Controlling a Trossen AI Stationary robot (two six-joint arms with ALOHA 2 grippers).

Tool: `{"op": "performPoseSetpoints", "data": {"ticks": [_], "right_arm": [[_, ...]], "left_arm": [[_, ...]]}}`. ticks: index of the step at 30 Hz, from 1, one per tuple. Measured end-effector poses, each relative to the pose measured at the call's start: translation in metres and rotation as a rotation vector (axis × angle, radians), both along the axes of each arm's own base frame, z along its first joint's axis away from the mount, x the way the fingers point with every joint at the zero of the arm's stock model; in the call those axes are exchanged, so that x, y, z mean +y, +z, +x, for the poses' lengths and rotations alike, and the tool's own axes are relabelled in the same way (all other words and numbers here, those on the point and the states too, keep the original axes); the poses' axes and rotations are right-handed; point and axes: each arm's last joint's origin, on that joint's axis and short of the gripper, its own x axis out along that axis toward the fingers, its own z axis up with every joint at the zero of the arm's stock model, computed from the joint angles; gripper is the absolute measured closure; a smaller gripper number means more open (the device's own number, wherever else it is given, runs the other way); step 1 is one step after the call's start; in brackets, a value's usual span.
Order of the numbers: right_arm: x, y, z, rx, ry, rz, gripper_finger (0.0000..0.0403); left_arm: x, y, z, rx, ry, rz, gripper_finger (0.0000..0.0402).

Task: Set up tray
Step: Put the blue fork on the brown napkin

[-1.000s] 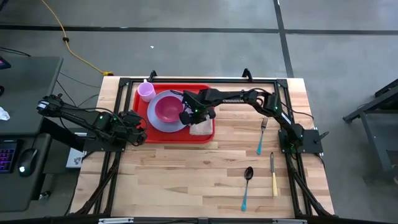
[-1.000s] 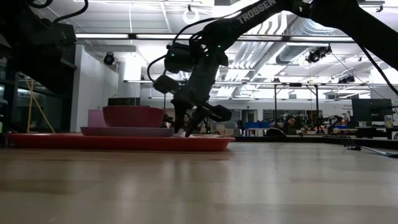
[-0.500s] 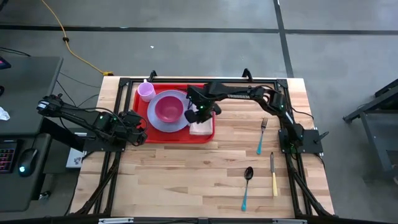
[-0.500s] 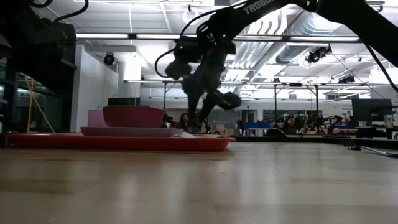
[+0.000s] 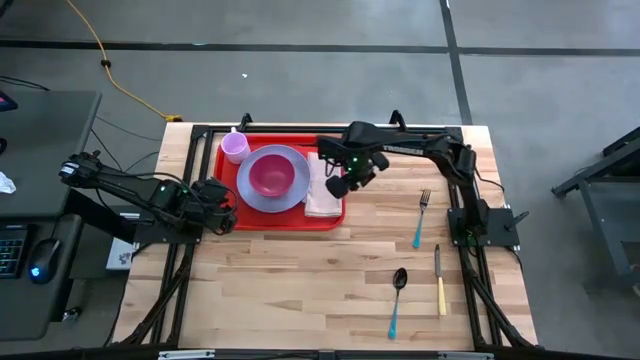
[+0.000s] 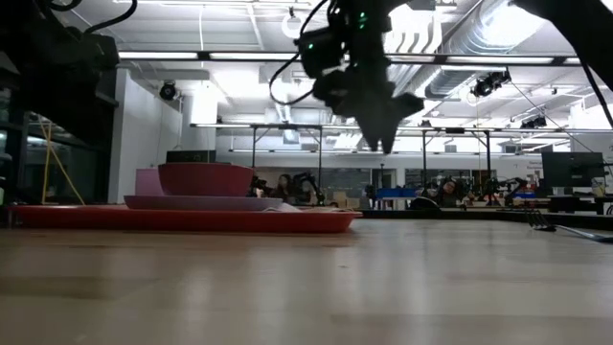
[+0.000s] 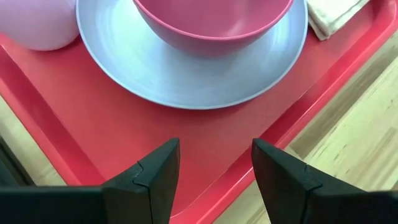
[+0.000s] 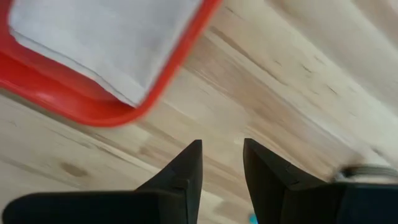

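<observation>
A: Where's your tray (image 5: 283, 216)?
B: On the table's (image 5: 300, 280) far left part, carrying plate (image 5: 275, 199), bowl (image 5: 270, 175), cup (image 5: 235, 147) and napkin (image 5: 322, 198).
A: And your grippers?
B: Right gripper (image 5: 338, 187) hangs above the tray's right edge, fingers slightly apart, empty. Left gripper (image 5: 226, 217) sits at the near-left corner, fingers spread.

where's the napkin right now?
High view: the napkin lies flat at the right end of the red tray, just right of the lavender plate, with the right gripper raised beside it.
</observation>
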Motion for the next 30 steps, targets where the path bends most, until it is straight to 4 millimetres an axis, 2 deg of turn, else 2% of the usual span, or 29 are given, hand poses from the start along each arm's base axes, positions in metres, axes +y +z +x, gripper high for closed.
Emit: {"op": "performPoseSetpoints", "data": {"ticks": [6,15,24,30], "right_arm": [[0.012,0.025,-0.018,0.043,0.002,-0.042,0.0308],[0.04,0.062,-0.034,-0.06,-0.005,-0.086,0.0306],[0.078,0.084,-0.044,-0.124,0.073,-0.162,0.0306],[0.094,0.096,-0.053,-0.16,0.103,-0.222,0.0306]], "left_arm": [[0.0,0.0,0.0,-0.009,0.02,-0.018,0.0174],[0.0,0.0,0.0,-0.017,0.038,-0.031,0.0174],[0.0,0.0,0.0,-0.017,0.039,-0.029,0.0174],[0.0,0.0,0.0,-0.017,0.04,-0.025,0.0174]]}}
